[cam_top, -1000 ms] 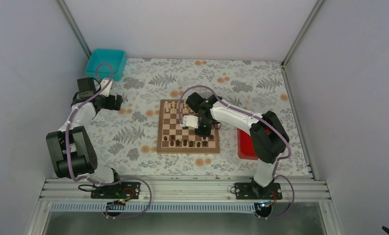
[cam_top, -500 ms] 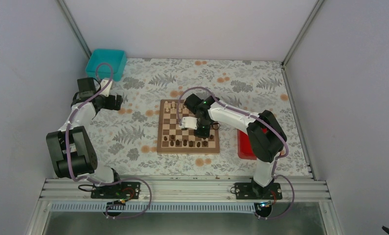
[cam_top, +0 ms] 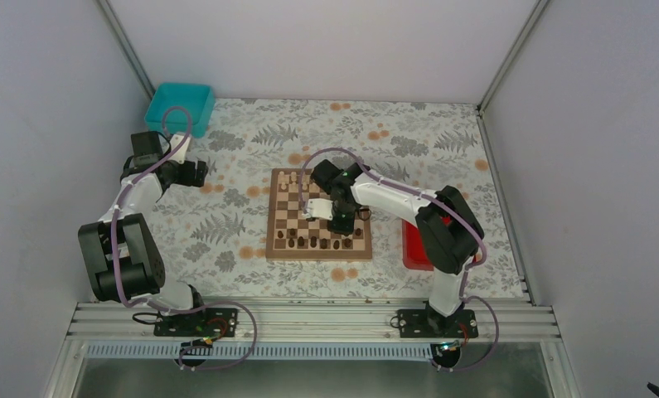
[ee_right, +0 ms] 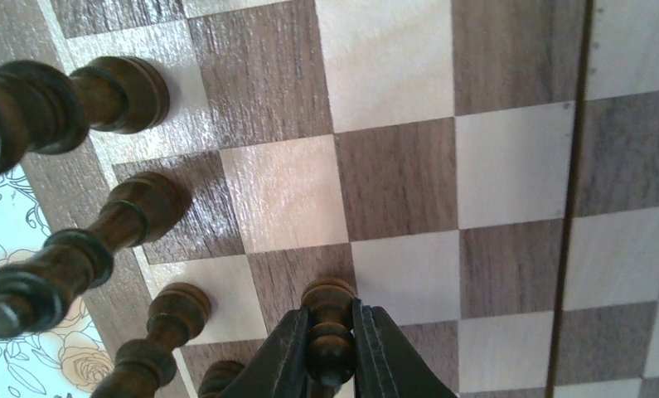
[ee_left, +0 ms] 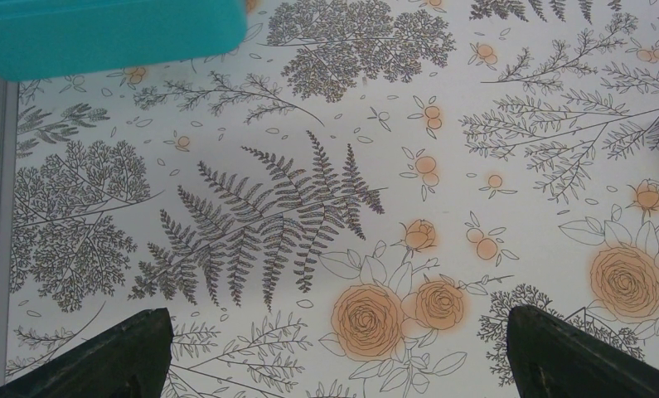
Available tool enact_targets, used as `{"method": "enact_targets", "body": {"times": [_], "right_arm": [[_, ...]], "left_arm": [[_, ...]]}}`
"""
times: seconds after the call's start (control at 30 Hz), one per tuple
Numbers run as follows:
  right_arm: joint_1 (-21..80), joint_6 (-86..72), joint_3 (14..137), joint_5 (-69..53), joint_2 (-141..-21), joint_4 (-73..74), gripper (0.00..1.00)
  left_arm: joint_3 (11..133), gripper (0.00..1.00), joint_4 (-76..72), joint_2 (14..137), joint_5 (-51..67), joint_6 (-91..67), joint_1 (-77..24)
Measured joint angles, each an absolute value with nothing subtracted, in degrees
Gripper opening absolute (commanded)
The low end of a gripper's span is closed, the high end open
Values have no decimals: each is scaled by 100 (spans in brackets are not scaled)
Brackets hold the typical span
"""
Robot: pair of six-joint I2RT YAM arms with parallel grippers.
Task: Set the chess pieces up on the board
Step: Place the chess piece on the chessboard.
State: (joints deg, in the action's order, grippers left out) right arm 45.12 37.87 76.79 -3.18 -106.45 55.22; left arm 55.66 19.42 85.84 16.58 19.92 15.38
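Over the near half of the board (cam_top: 319, 214), your right hand (ee_right: 331, 332) is pinched narrow on one dark piece (ee_right: 327, 292). Its long axis is upright, base toward the squares; contact cannot be confirmed. Several chess pieces (cam_top: 309, 242) stand along the near row and a few pale pieces (cam_top: 286, 177) at the far-left corner. By my judgement most of the set is already on the board. Your left hand (ee_left: 334, 356) hangs spread wide over the desk (ee_left: 309, 124).

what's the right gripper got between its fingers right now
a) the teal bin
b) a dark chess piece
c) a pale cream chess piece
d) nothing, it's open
b: in the right wrist view the right gripper has both fingers closed on the stem of a dark chess piece, with the board behind it.
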Motion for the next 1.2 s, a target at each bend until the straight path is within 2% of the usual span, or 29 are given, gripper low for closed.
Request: {"method": "enact_targets", "body": {"times": [0.6, 0.73, 0.9, 1.2], "right_arm": [[4543, 3791, 7679, -423, -10783, 5524, 17], [4543, 3789, 7679, -421, -10783, 5527, 20], [4543, 3787, 7679, -408, -10777, 5527, 28], [4543, 3782, 7679, -327, -10619, 5529, 30]], "left_arm": [[5566, 100, 1942, 8584, 1664, 1992, 1538], [5566, 100, 1940, 8584, 1667, 1992, 1538], [5566, 100, 1940, 8584, 1671, 1992, 1538], [5566, 100, 1940, 8584, 1678, 1992, 1538]]}}
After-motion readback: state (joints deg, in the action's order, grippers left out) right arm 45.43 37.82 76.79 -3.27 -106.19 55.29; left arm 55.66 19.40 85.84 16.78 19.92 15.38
